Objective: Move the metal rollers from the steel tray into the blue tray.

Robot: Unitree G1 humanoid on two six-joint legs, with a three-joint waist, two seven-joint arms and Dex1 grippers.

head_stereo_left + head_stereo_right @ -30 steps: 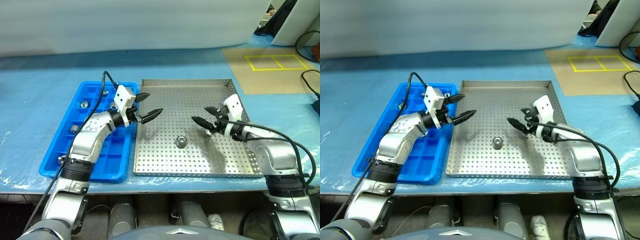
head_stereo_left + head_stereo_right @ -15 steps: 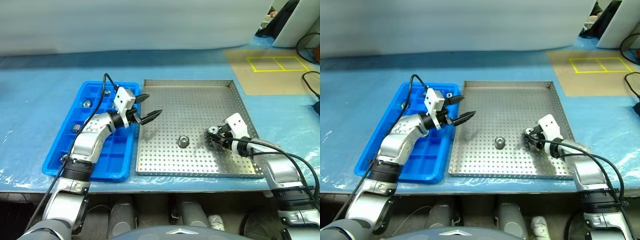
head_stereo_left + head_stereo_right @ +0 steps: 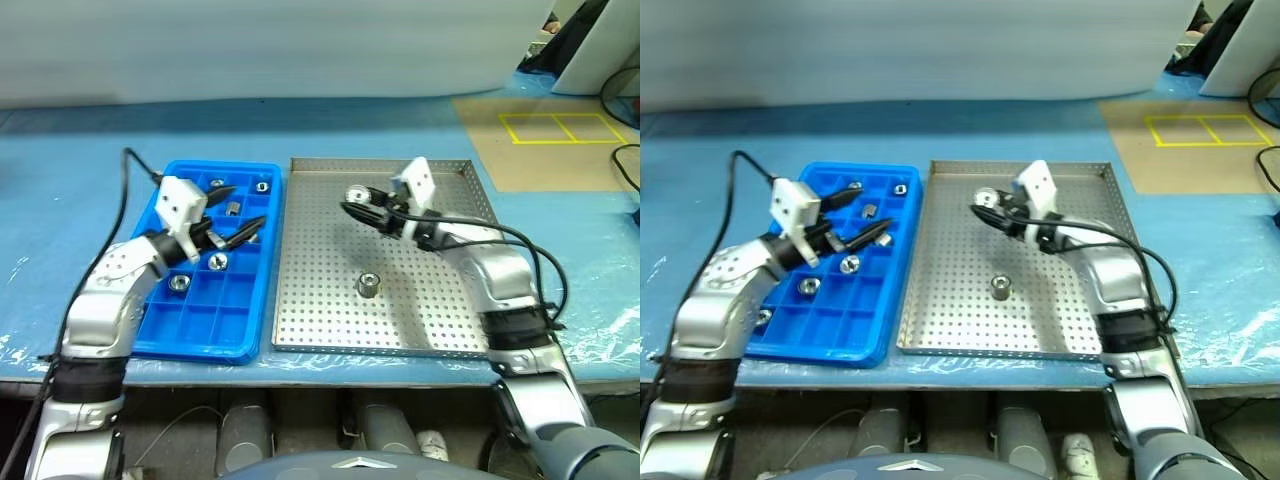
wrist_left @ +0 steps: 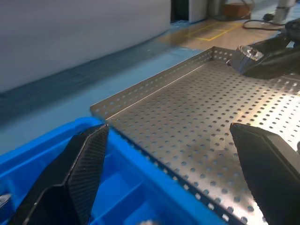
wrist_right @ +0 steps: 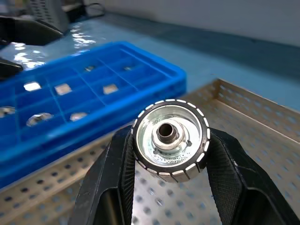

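I am clamping my right gripper (image 5: pixel 169 154) on a metal roller (image 5: pixel 170 139), holding it above the far part of the steel tray (image 3: pixel 440 330), near the blue tray (image 3: pixel 200 335). Another roller (image 3: pixel 367 284) is standing on the steel tray's floor. My left gripper (image 3: pixel 236 213) is hanging with fingers wide apart over the blue tray, where several rollers (image 3: pixel 216 262) are lying in compartments

- One steel tray (image 3: pixel 440 330) with little holes.
- One blue tray (image 3: pixel 195 340) with many small boxes.
- Two metal rollers over the steel tray: one roller (image 3: pixel 368 284) stands on its floor, and one lifted roller (image 3: pixel 354 196) sits up in the air between black fingers.
- About six small shiny pieces (image 3: pixel 217 262) in the blue tray.
- Two robot arms.
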